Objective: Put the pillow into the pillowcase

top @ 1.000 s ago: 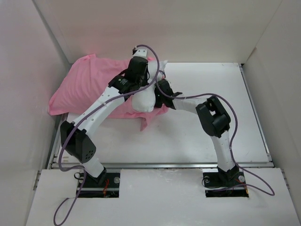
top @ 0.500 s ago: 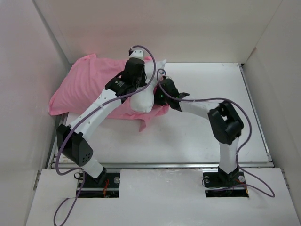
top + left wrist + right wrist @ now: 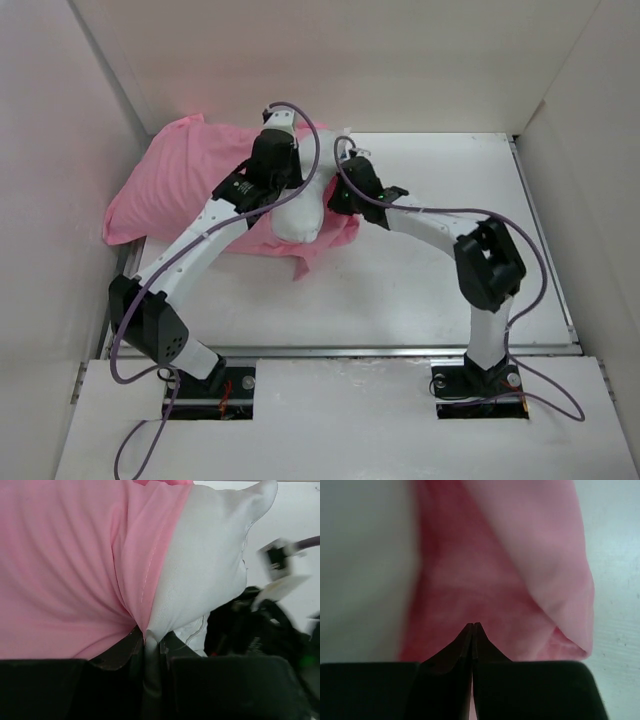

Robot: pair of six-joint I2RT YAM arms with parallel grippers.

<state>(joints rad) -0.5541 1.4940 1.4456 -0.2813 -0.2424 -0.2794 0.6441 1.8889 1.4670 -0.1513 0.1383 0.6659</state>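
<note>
Overhead view of a white worktop (image 3: 420,290). A pink satin pillowcase (image 3: 175,185) lies toward ten o'clock, with the white pillow (image 3: 300,212) mostly inside it. One plump end bulges out of the mouth, which faces three o'clock.

My left fingers (image 3: 151,652) are clenched on the pink hem just where it meets the white cloth (some pillow fabric may be caught in the pinch too). My right fingers (image 3: 472,635) are pressed together at the mouth's four o'clock side. I cannot tell whether any satin is trapped between them.

The risks, as I judge them:
- If the right pinch is empty, pulling would move nothing.
- If the left pinch holds both layers, dragging the hem would haul the pillow along rather than cover it.
- Slick satin could also slip free.
</note>
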